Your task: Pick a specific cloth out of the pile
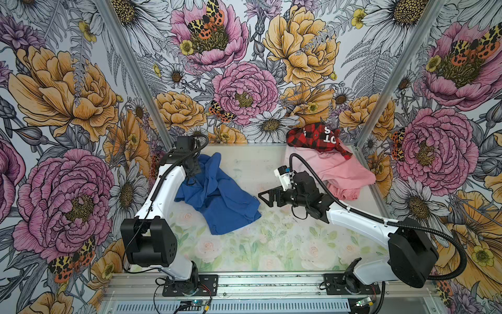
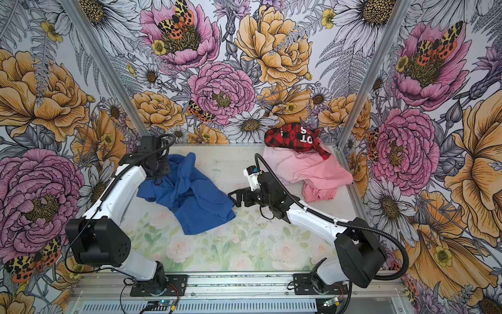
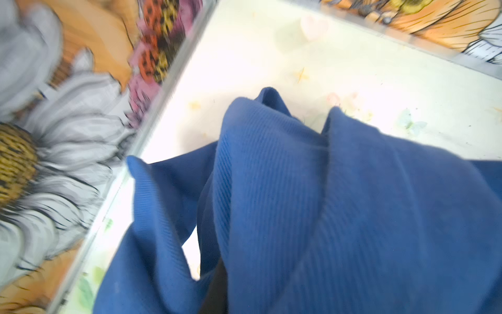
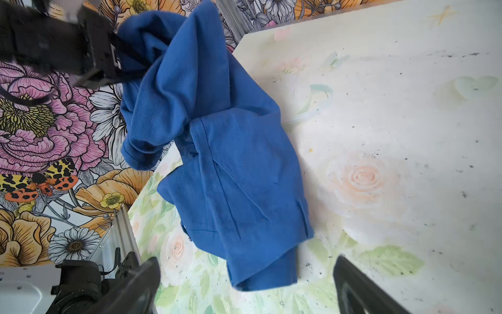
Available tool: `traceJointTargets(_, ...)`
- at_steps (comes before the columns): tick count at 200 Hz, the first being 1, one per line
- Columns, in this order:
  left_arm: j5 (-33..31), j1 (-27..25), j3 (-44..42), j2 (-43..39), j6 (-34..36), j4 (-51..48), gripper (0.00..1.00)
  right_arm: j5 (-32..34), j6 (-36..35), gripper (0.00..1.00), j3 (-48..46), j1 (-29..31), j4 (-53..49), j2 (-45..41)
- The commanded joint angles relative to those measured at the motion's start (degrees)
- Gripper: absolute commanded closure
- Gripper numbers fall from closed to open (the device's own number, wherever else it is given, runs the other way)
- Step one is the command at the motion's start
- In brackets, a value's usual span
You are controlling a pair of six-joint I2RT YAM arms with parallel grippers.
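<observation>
The royal-blue cloth [image 1: 217, 201] [image 2: 190, 201] lies crumpled on the left half of the table, apart from the pile. My left gripper [image 1: 194, 170] [image 2: 163, 171] [image 4: 116, 59] is shut on a fold at the cloth's far left end, which is drawn up off the table. In the left wrist view the blue cloth [image 3: 353, 204] fills about the lower half of the view close up and hides the jaws. My right gripper [image 1: 264, 197] [image 2: 235, 197] [image 4: 245, 261] is open, above the table and just right of the cloth's [image 4: 231, 163] near corner, with nothing in it.
The pile sits at the back right: a red-and-black plaid garment [image 1: 315, 138] [image 2: 296, 138] with white letters on top of pale pink garments [image 1: 345, 168] [image 2: 312, 168]. Metal frame posts [image 1: 141, 81] and flowered walls close in the table [image 1: 271, 244].
</observation>
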Motion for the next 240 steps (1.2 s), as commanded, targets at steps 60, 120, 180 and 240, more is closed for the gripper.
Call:
traceJointTargets(60, 13.5, -20.5, -4.8, 0.6, -1.3, -5.8, 1.00, 1.6, -0.8, 0.01, -2.7, -0.8, -0.8, -2.4)
traceJointTargets(120, 45.9, -13.5, -22.6, 3.3, -6.0, 8.6, 1.00, 1.6, -0.8, 0.00, -2.8, -0.8, -0.8, -2.4)
traceJointTargets(180, 19.2, -15.7, -20.6, 14.9, -7.7, -0.8, 1.00, 2.8, -1.0, 0.01, -3.2, -1.0, -1.4, -3.8)
traceJointTargets(240, 13.1, -4.9, -7.3, 28.4, -4.6, 1.9, 1.00, 2.8, -1.3, 0.00, -2.5, -3.2, -2.8, -3.0)
